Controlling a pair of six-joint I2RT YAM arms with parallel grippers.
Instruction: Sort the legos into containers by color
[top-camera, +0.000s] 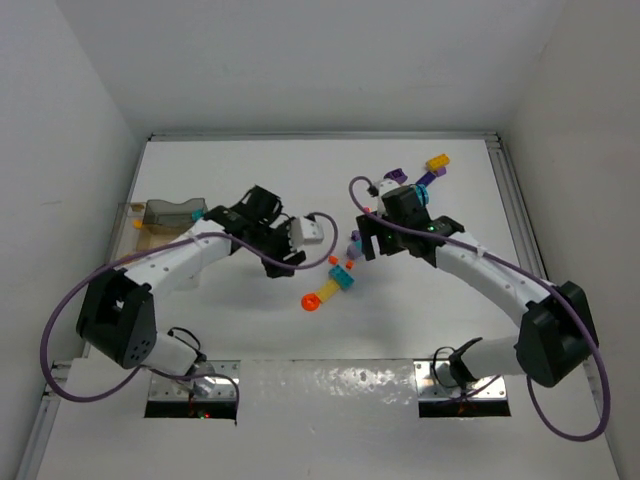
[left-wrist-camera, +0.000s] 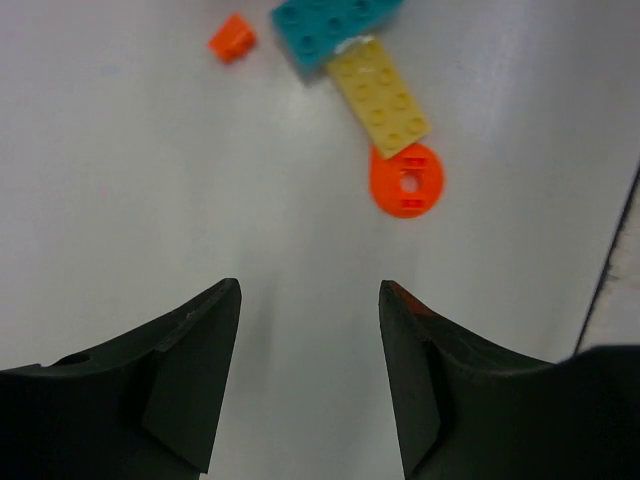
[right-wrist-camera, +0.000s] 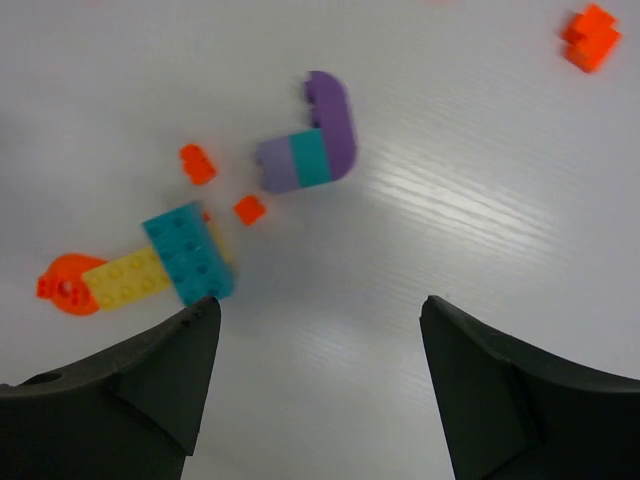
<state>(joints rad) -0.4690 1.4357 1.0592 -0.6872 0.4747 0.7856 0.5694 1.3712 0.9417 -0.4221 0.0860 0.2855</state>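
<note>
Legos (top-camera: 342, 279) of glossy studded plastic lie on the smooth white table (top-camera: 250, 330), well apart from the see-through containers (top-camera: 172, 212) at its left edge. We see the left gripper (left-wrist-camera: 310, 290) and right gripper (right-wrist-camera: 320, 305) spread, holding nothing. A teal brick (left-wrist-camera: 335, 25) touches a yellow plate (left-wrist-camera: 385, 95), which overlaps a flat orange ring (left-wrist-camera: 407, 180); a tiny orange stud (left-wrist-camera: 232, 38) lies near.
</note>
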